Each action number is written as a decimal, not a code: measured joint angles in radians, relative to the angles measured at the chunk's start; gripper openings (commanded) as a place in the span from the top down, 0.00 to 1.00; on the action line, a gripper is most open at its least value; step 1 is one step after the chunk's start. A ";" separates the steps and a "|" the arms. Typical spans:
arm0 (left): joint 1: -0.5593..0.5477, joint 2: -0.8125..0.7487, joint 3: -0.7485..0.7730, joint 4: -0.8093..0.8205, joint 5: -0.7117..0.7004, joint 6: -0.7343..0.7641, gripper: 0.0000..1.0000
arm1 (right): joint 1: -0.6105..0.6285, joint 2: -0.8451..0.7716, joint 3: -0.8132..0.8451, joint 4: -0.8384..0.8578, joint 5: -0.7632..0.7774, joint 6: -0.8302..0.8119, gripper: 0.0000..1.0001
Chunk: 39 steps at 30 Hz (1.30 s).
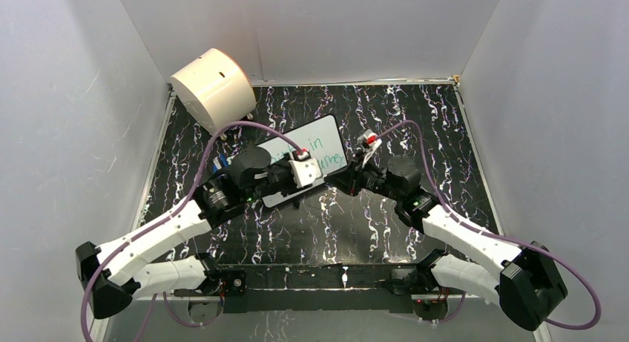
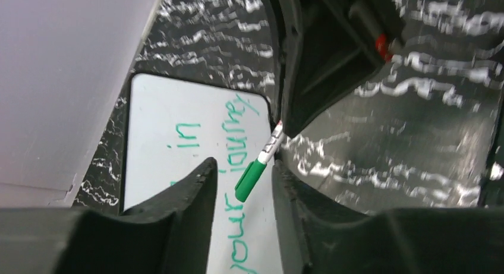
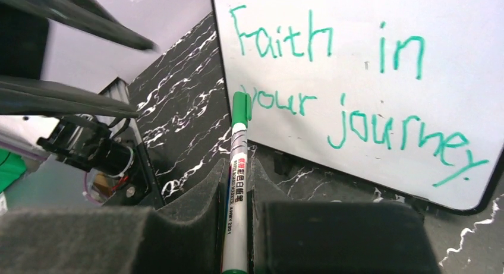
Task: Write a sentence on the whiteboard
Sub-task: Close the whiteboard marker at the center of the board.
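1. From above, the whiteboard (image 1: 326,130) lies askew on the black marbled tabletop (image 1: 415,127), about mid-table. A cream drum (image 1: 213,88) sits beyond the whiteboard's far left corner, a little apart from it. The left arm (image 1: 159,234) reaches over the whiteboard's left half and hides most of it. The right arm (image 1: 467,234) comes in at the whiteboard's near right edge. Bits of the sentence (image 1: 317,144) show in green on the uncovered part.
2. Through the left wrist camera, the left gripper (image 2: 242,167) hangs over the whiteboard with its fingers parted. Between them lies the green cap (image 2: 249,180) of a marker (image 2: 272,144). White board shows beside the cap, so it is not pinched. "in", "your" and "journey" can be read on the whiteboard underneath.
3. Through the right wrist camera, the right gripper (image 3: 238,167) is clamped on the marker's white barrel. The capped end points at the whiteboard's edge beside the word "your". The lettering reads "Faith in" over "your journey", the lower line slanting.
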 measured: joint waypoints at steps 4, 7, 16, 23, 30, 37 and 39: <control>-0.008 -0.056 -0.013 0.112 -0.030 -0.152 0.51 | -0.020 -0.006 -0.058 0.092 0.022 0.030 1.00; -0.008 -0.071 -0.024 0.177 -0.110 -0.322 0.49 | -0.023 -0.023 -0.097 0.163 0.030 0.056 1.00; -0.006 -0.024 -0.048 0.190 -0.357 -0.822 0.54 | -0.027 -0.093 -0.166 0.304 0.064 0.109 1.00; 0.027 0.017 -0.048 0.180 -0.374 -1.030 0.72 | -0.027 -0.082 -0.179 0.352 0.071 0.134 1.00; 0.078 0.049 -0.048 0.166 -0.361 -1.128 0.73 | -0.027 -0.077 -0.182 0.385 0.071 0.149 1.00; 0.119 0.077 -0.045 0.174 -0.287 -1.158 0.75 | -0.029 -0.072 -0.191 0.404 0.070 0.162 1.00; 0.119 0.086 -0.045 0.174 -0.271 -1.163 0.75 | -0.031 -0.072 -0.191 0.404 0.068 0.163 1.00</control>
